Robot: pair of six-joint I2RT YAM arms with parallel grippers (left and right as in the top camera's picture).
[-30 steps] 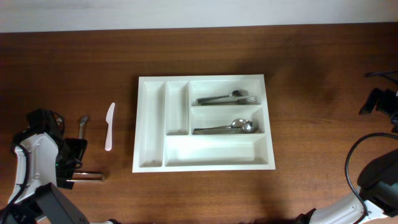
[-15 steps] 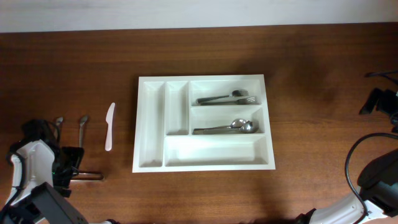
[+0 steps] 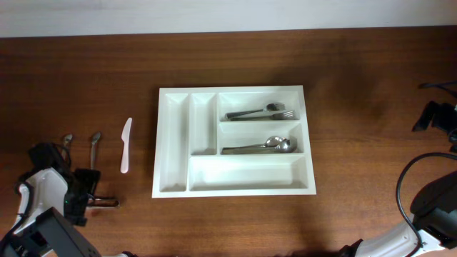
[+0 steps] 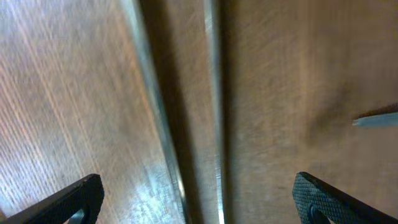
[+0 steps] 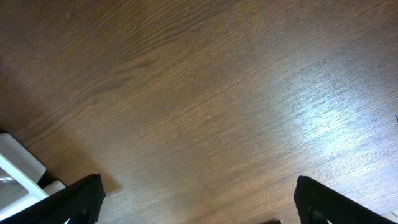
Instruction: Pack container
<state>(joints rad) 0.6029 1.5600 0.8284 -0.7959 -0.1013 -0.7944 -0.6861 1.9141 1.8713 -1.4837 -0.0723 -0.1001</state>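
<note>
my left gripper [image 4: 198, 202] hangs wide open, empty, over the two metal handles [image 4: 213, 93]; i should centre on both before closing.

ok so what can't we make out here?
- Left wrist: two metal handles, blurred; utensil type unreadable.
- Overhead: two utensils left of the white knife, too small to identify.
- Overhead: right arm, mostly cut off by the frame edge.
- Right wrist: cutlery tray, only a corner in frame.
</note>
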